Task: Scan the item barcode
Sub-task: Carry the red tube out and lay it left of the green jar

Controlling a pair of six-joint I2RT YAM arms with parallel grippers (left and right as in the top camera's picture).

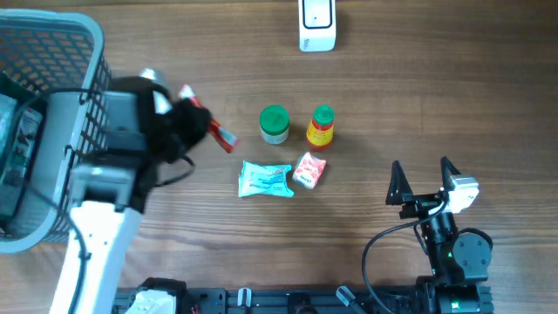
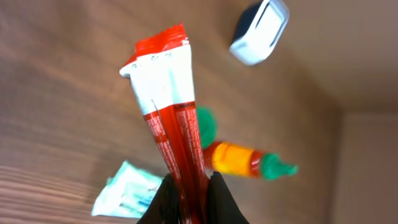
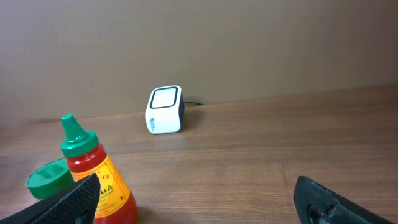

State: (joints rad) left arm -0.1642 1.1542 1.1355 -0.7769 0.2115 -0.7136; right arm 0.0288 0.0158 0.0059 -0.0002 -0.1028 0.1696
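Nearest us, on the right, our right gripper (image 1: 421,167) stands wide open, holding nothing. Farther in on the left, our left gripper (image 2: 189,194) is clamped tight on the red-and-white sachet (image 2: 165,87) — between the basket (image 1: 61,39) and green-lidded jar (image 1: 274,124). Farthest off sits the white scanner (image 1: 316,24).

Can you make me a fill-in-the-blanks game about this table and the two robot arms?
1. The left gripper is shut on a ____ and white packet.
2. The right gripper is ____ and holds nothing.
3. The sauce bottle has a ____ cap.
Missing words: red; open; green.
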